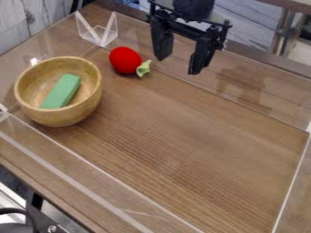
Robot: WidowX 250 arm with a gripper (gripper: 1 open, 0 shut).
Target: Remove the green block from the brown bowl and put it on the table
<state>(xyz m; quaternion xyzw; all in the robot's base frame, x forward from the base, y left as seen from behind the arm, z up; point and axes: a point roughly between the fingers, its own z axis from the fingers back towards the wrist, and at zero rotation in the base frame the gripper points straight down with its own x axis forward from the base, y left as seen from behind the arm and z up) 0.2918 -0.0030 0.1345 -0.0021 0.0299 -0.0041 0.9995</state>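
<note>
Where the wood-grain worktop [195, 150] spreads out beneath the arm, we count one brown bowl [87, 106], one green block [61, 92] and one red strawberry-like toy [124, 60] with a bit of green at its lower right. We see one robot arm [201, 14] reaching in from the top, with a single end effector [187, 71] above the upper part of the worktop. Its jaws stand wide apart, released, with nothing between them.

The green block lies inside the brown bowl, about at the bowl's middle. Its long axis runs on a slant, from the lower left up toward the upper right, nearer to up-and-down than to crosswise in our view. We find the bowl near the left side of the worktop, with the toy apart from it, up and to the right. One clear angular piece [97, 29] stands beyond the toy, near the upper left. At the bottom left corner, we make out part of a dark cable [27, 215]. We can read no brand, label or writing on anything.
</note>
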